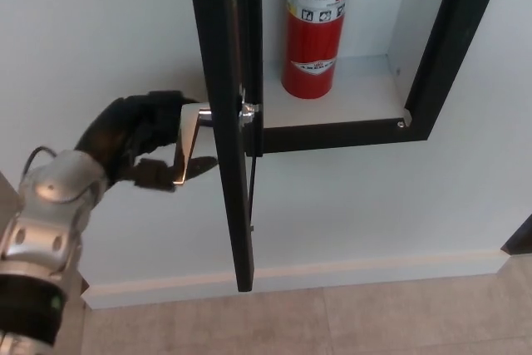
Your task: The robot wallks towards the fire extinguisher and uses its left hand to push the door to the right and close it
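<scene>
While door [226, 122] stands ajar | cabinet [332, 110] holds extinguisher [316, 27] | left robot hand [141, 135] partly closed, fingers at door handle

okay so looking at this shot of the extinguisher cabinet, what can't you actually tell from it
Head view only:
- Fire extinguisher: top, valve and hose cut off by the upper edge; label print too small to read.
- Door: seen edge-on, so its front face is hidden, top cut off.
- Left robot hand: whether it presses the silver handle or the door is unclear; handle overlaps the fingers.
- Right robot hand: out of frame.

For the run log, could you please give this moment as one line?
left hand at door handle | door open | fire extinguisher inside
</scene>
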Motion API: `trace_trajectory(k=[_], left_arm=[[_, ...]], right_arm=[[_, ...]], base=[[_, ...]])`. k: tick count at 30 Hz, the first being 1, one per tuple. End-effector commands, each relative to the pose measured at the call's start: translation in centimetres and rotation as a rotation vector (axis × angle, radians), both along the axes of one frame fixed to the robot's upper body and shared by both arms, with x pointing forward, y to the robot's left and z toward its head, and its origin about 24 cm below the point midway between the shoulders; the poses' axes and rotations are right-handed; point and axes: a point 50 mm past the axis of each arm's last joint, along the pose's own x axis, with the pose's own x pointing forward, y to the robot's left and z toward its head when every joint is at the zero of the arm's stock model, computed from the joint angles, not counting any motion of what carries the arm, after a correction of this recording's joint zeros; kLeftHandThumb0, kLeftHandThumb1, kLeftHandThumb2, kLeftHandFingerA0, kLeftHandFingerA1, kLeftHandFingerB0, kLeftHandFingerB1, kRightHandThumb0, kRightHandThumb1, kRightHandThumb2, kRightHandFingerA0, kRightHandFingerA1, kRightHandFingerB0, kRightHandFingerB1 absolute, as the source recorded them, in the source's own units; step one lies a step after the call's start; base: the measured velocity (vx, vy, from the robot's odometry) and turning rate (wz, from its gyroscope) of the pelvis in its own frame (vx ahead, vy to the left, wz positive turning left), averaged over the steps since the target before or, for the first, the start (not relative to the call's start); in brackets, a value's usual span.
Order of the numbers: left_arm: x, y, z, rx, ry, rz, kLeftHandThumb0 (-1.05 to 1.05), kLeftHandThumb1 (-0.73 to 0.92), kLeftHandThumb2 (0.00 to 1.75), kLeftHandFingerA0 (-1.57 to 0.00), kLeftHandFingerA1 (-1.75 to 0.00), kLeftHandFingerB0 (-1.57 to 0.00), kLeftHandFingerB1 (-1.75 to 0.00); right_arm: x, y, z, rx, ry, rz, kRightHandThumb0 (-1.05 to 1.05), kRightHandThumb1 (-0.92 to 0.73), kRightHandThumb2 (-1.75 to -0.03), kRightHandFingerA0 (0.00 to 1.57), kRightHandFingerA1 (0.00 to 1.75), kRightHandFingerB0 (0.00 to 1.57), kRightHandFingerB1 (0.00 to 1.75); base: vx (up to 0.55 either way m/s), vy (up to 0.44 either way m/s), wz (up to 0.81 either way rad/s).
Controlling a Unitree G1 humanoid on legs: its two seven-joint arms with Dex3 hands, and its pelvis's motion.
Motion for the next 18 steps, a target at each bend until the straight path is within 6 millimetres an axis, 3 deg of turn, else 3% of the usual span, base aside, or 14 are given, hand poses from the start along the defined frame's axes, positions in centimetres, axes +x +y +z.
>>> trace_trajectory(k=[1,2,3,7,8,15,18], left_arm=[[1.0,-1.6,1.7,-0.015,0.010,-0.042,-0.69,0.38,0.53,-0.73,-0.67,-0.73,-0.64],[1.2,-1.9,2.0,-0.024,0.005,-0.049,-0.68,0.27,0.72,-0.82,-0.75,-0.71,-0.67],[1.5,-2.4,2.5,-0.036,-0.001,-0.058,-0.68,0.27,0.72,-0.82,-0.75,-0.71,-0.67],[1.8,-2.9,3.0,-0.050,-0.005,-0.080,-0.65,0.22,0.67,-0.79,-0.72,-0.71,-0.65],[1.8,-3.0,3.2,-0.051,-0.006,-0.097,-0.68,0.20,0.56,-0.84,-0.66,-0.82,-0.62],[1.8,-3.6,3.9,-0.021,-0.005,-0.160,-0.68,0.19,0.55,-0.89,-0.61,-0.81,-0.58],[2.3,-4.1,4.5,-0.023,0.005,-0.203,-0.51,0.16,0.50,-0.93,-0.59,-0.82,-0.55]], right_arm=[[-0.2,0.0,0.0,0.013,-0.001,-0.003,-0.63,-0.38,-0.73,0.20,0.53,0.13,0.41],[-0.3,0.0,0.0,0.007,0.006,0.005,-0.63,-0.39,-0.74,0.19,0.51,0.12,0.41],[-0.3,0.1,0.0,-0.001,0.016,0.014,-0.63,-0.39,-0.74,0.19,0.51,0.12,0.41],[-0.6,0.1,-0.1,-0.011,0.023,0.024,-0.62,-0.39,-0.73,0.17,0.52,0.12,0.41],[-0.7,0.1,-0.1,-0.014,0.021,0.025,-0.61,-0.38,-0.73,0.22,0.55,0.13,0.41],[-1.1,-0.1,-0.3,-0.011,0.030,0.007,-0.61,-0.39,-0.73,0.20,0.53,0.14,0.40],[-1.0,0.2,-0.2,-0.013,0.020,0.024,-0.62,-0.39,-0.74,0.22,0.54,0.13,0.39]], base=[[0.00,0.000,0.00],[0.00,0.000,0.00],[0.00,0.000,0.00],[0.00,0.000,0.00],[0.00,0.000,0.00],[0.00,0.000,0.00],[0.00,0.000,0.00]])
